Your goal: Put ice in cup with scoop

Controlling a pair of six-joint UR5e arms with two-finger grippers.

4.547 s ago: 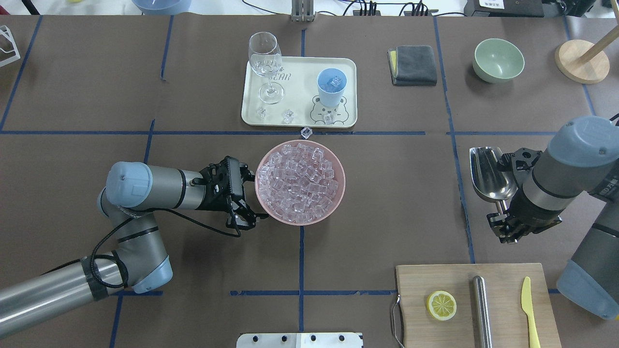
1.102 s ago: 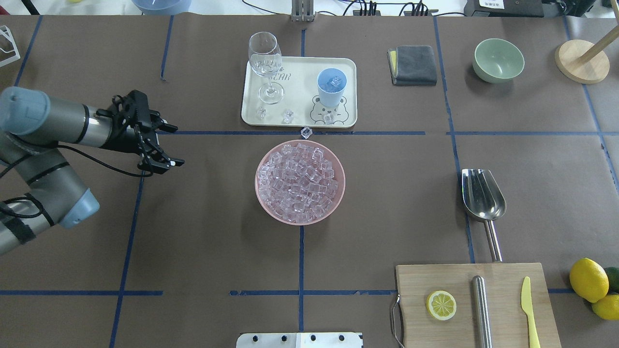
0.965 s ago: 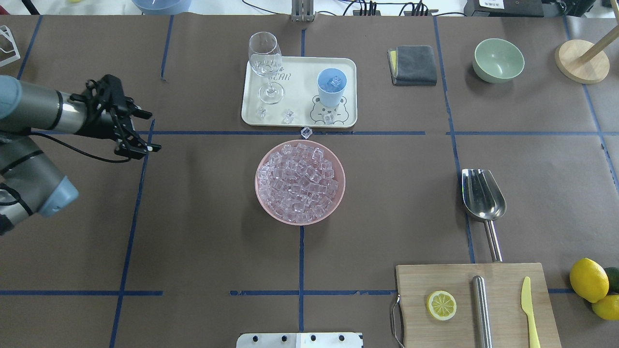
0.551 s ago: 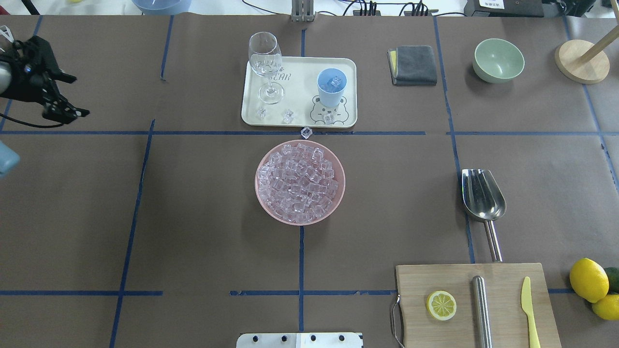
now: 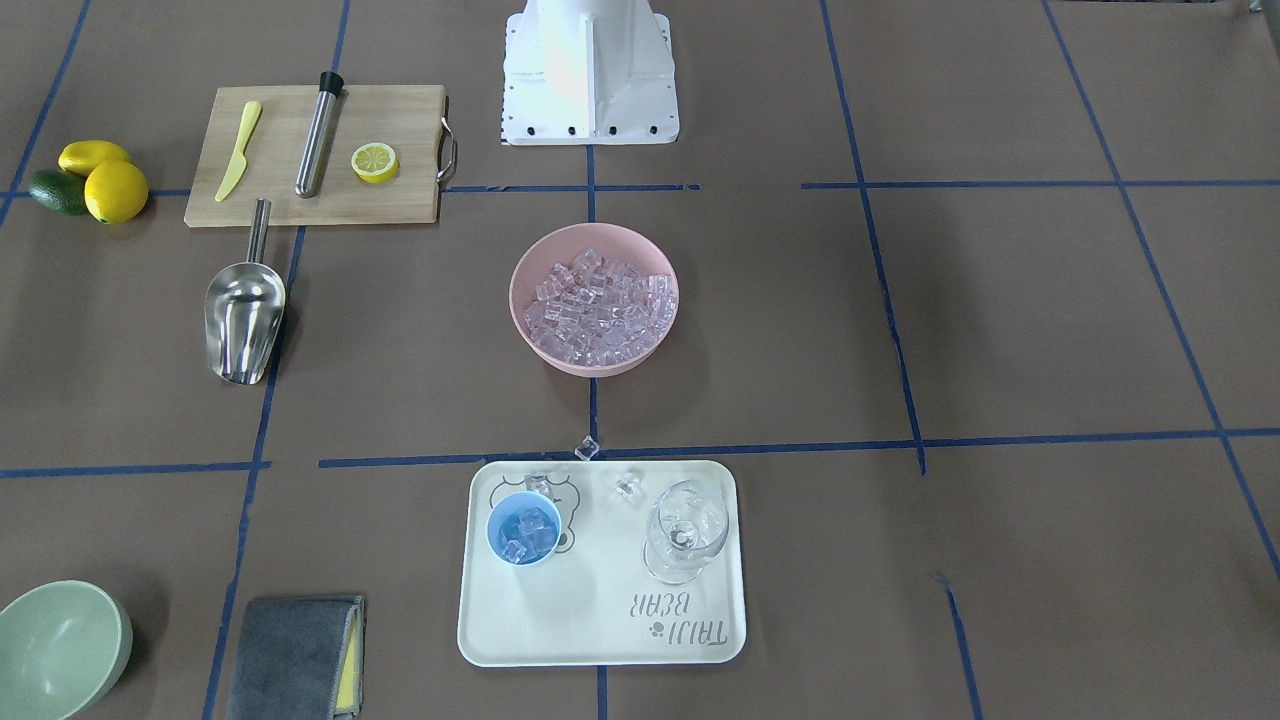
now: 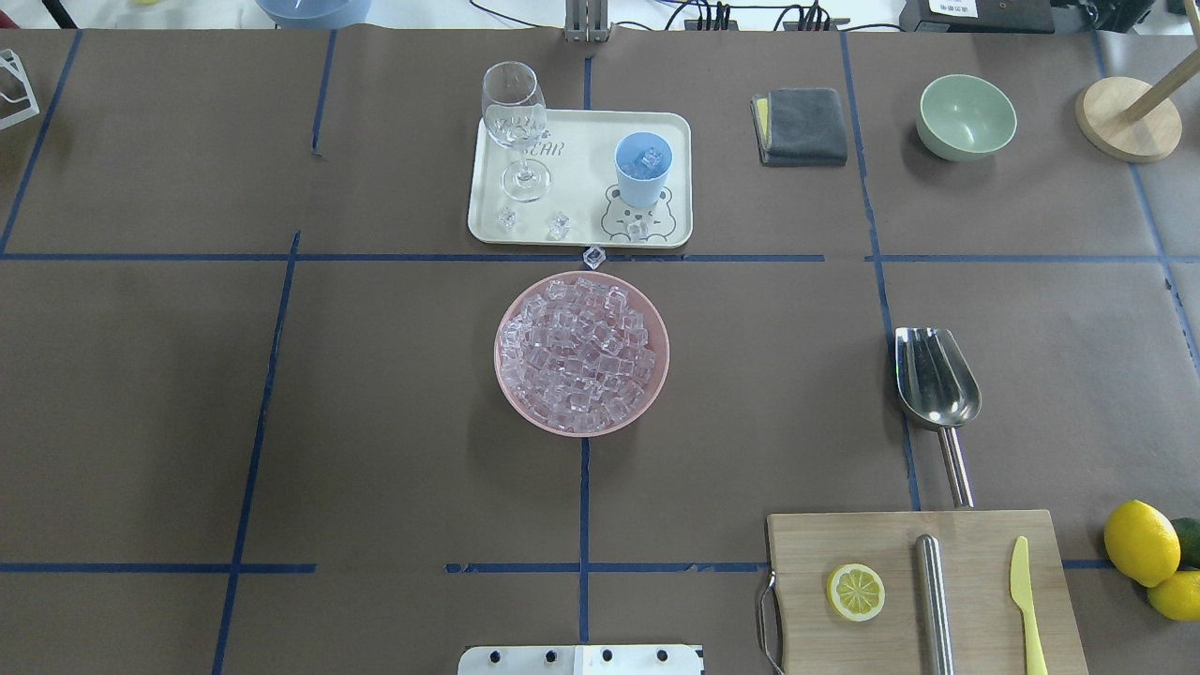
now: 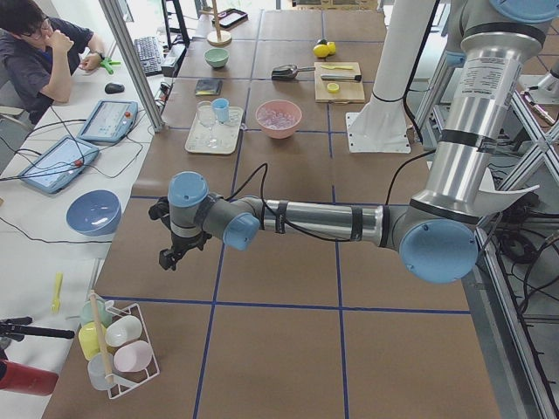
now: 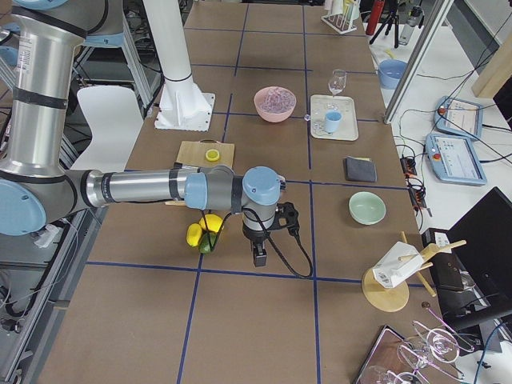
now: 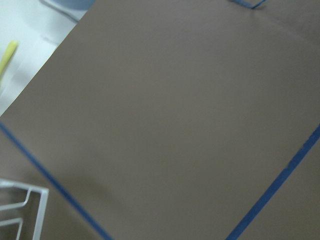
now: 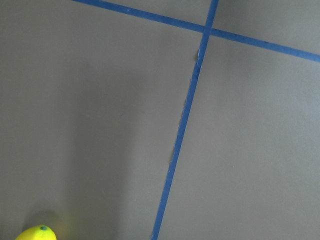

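The ice [image 6: 581, 354] fills a pink bowl [image 6: 506, 384] at the table's middle. The light-blue cup [image 6: 643, 169] stands on a cream tray [image 6: 586, 150] beyond it, with a few cubes inside [image 5: 524, 530]. Loose cubes lie on the tray, and one cube [image 6: 592, 256] lies on the table. The steel scoop [image 6: 936, 380] lies free on the table at the right, handle toward the cutting board. My left gripper [image 7: 170, 253] shows only in the exterior left view and my right gripper [image 8: 260, 256] only in the exterior right view. Both are far from the objects. They are open.
A wine glass [image 6: 514, 122] stands on the tray. A cutting board [image 6: 923, 591] holds a lemon slice, a steel cylinder and a yellow knife. Lemons [image 6: 1141, 544], a green bowl [image 6: 967, 117], a grey cloth [image 6: 802, 127] and a wooden stand [image 6: 1128, 117] sit on the right.
My left arm has swung away from the pink bowl to the left and out of the overhead view. My right arm withdrew earlier and the scoop lies still on the table.
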